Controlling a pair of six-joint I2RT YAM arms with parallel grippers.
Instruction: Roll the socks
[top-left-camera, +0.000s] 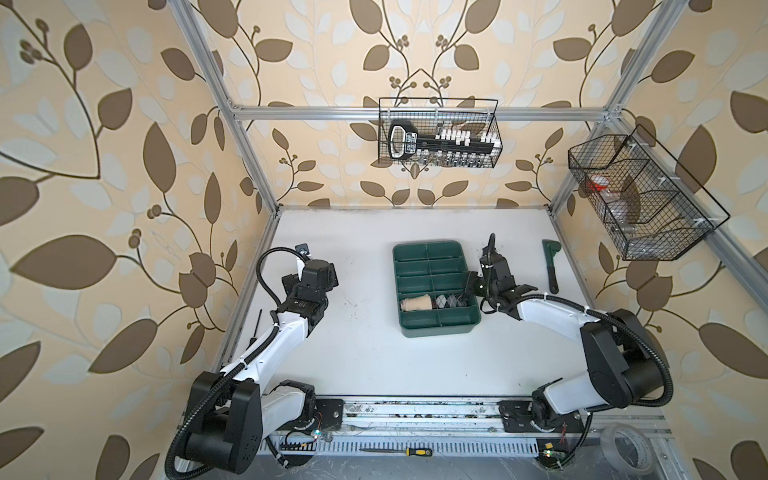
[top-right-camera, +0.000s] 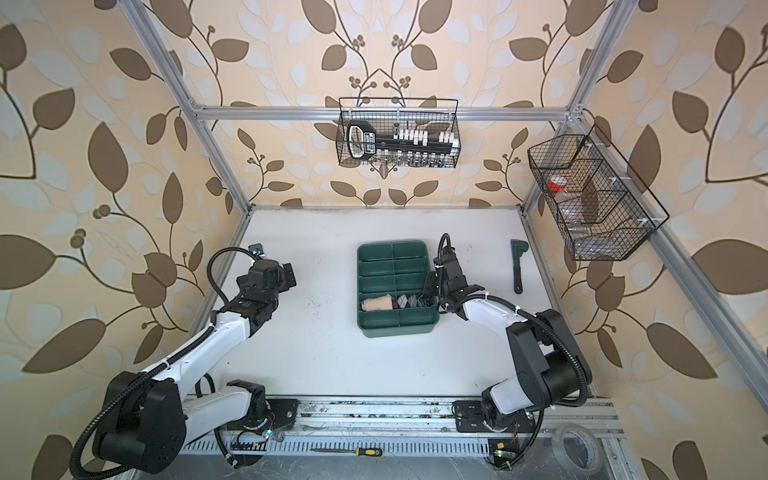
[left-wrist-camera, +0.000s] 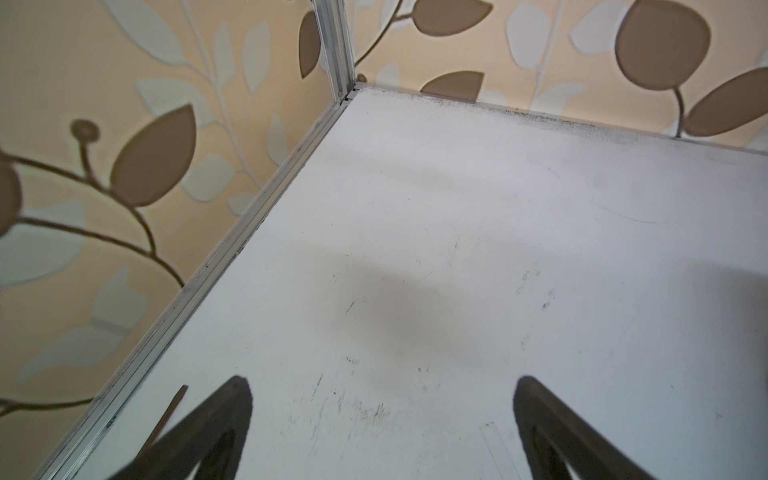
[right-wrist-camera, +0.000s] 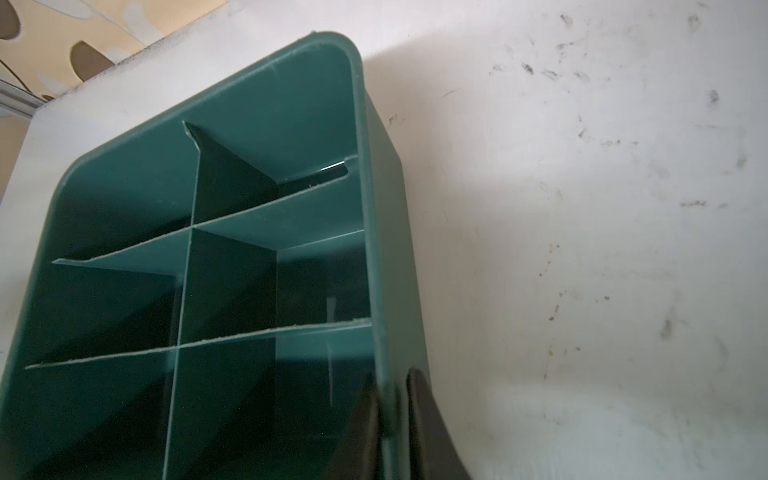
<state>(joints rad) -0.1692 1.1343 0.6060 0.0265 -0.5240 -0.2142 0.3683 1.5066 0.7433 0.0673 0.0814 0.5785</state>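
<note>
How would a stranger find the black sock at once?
On the white table stands a green plastic divided tray. In its second row from the near end, right of a beige fabric sock, lies the black fabric sock, alone bearing grey-white diamonds.

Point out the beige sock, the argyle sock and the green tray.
beige sock (top-left-camera: 417, 302), in a top view, on its rolled middle.
argyle sock (top-left-camera: 450, 300), in a top view, on its diamond pattern.
green tray (right-wrist-camera: 388, 249), right wrist view, on its outer side wall.
</note>
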